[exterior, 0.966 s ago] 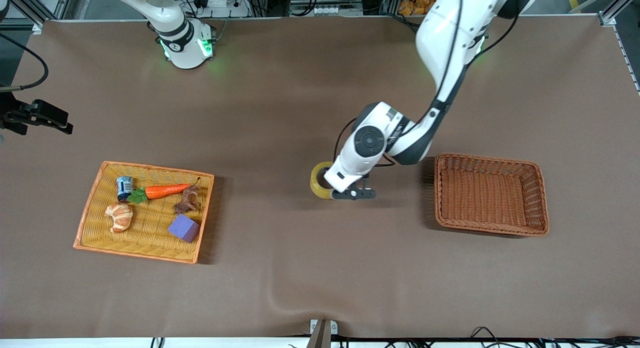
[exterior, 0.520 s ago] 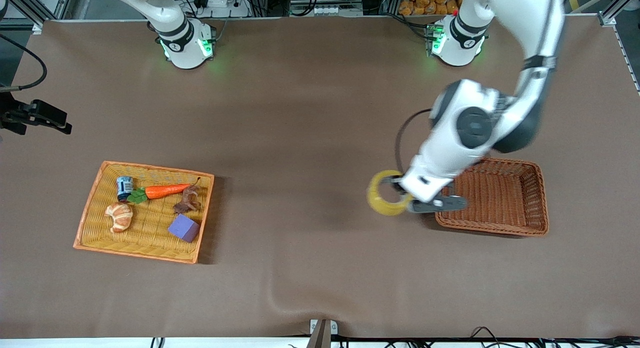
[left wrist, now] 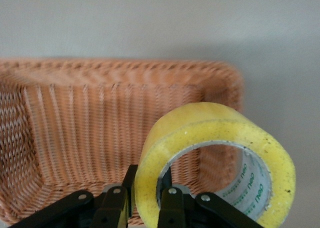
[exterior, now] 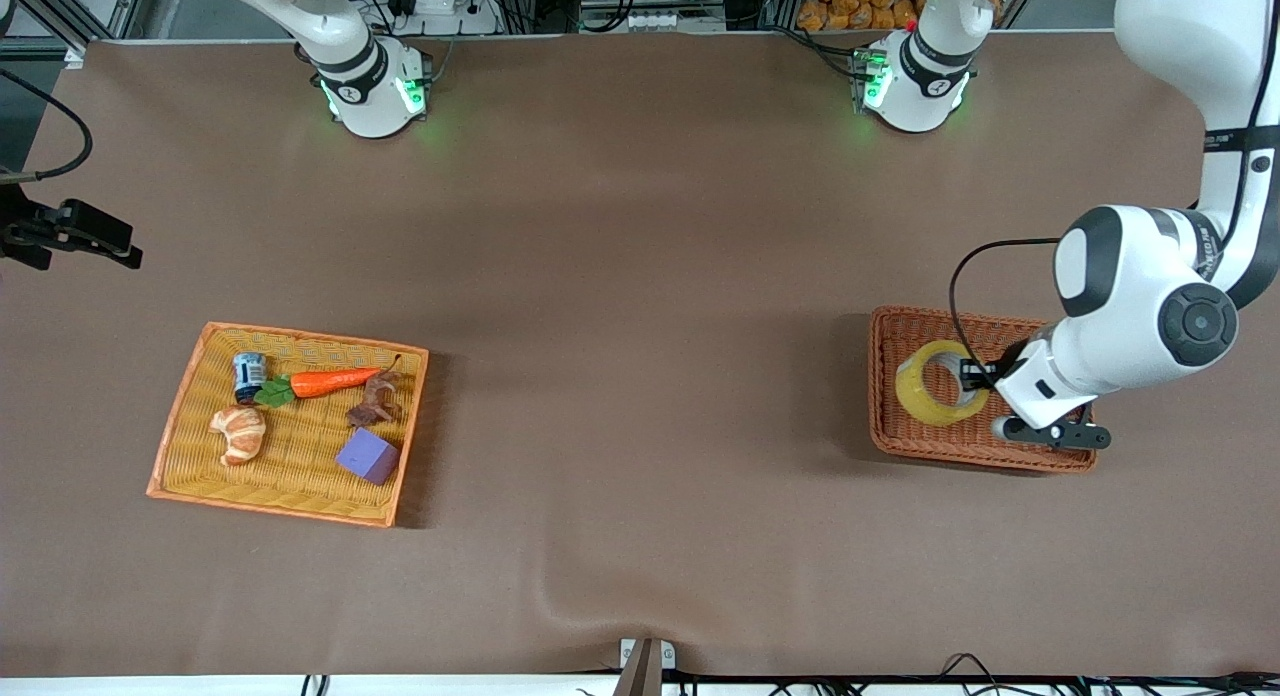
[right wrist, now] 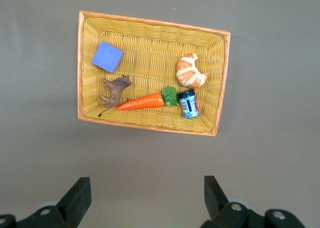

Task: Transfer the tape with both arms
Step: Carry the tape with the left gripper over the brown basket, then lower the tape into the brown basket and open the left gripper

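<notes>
The tape (exterior: 940, 382), a yellowish ring-shaped roll, hangs over the brown wicker basket (exterior: 1040, 456) at the left arm's end of the table. My left gripper (exterior: 978, 378) is shut on the roll's wall, one finger inside the hole and one outside. In the left wrist view the tape (left wrist: 210, 123) sits in the left gripper (left wrist: 147, 190) above the basket (left wrist: 100, 113). My right gripper (right wrist: 146, 182) is open and empty, held high over bare table beside the yellow tray (right wrist: 150, 18); the right arm waits.
The yellow wicker tray (exterior: 180, 396) at the right arm's end holds a purple cube (exterior: 367, 456), a carrot (exterior: 330, 382), a croissant (exterior: 239, 433), a small can (exterior: 248, 375) and a brown toy animal (exterior: 375, 404).
The left arm has swung the tape from the table's middle to over the brown basket. The right arm has not moved.
</notes>
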`<act>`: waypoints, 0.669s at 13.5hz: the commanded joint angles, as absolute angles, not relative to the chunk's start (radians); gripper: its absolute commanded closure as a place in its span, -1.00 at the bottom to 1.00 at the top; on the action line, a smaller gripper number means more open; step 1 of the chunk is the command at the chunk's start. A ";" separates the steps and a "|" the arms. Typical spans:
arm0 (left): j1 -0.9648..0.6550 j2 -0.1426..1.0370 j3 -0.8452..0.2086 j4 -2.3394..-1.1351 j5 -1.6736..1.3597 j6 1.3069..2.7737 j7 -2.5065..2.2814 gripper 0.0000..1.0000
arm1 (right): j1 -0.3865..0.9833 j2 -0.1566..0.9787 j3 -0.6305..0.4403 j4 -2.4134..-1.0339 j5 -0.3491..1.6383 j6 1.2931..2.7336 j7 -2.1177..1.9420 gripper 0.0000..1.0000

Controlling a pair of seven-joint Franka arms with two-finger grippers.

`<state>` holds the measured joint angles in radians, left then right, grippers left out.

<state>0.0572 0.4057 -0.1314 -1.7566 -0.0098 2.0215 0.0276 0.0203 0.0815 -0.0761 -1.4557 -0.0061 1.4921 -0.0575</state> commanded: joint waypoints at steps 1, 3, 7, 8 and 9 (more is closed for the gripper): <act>0.092 0.425 -0.147 -1.789 0.003 2.068 0.029 1.00 | -0.002 0.078 -0.052 -1.447 0.000 1.497 -0.023 -1.00; 0.144 0.468 -0.147 -1.790 0.008 2.123 0.053 1.00 | 0.000 0.080 -0.051 -1.447 0.000 1.493 -0.023 -1.00; 0.190 0.506 -0.146 -1.784 0.008 2.204 0.182 -0.56 | -0.006 0.089 -0.052 -1.447 0.001 1.505 -0.023 -1.00; 0.190 0.502 -0.146 -1.779 0.008 2.207 0.184 -1.00 | -0.006 0.089 -0.052 -1.447 0.011 1.519 -0.023 -1.00; 0.181 0.494 -0.146 -1.776 0.008 2.203 0.181 -1.00 | -0.008 0.089 -0.054 -1.448 0.023 1.526 -0.023 -1.00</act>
<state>0.1858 0.5114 -0.1322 -1.7867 -0.0092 2.2024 0.1779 0.0195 0.0840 -0.0715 -1.4558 -0.0014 1.5133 -0.0383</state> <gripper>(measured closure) 0.621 0.000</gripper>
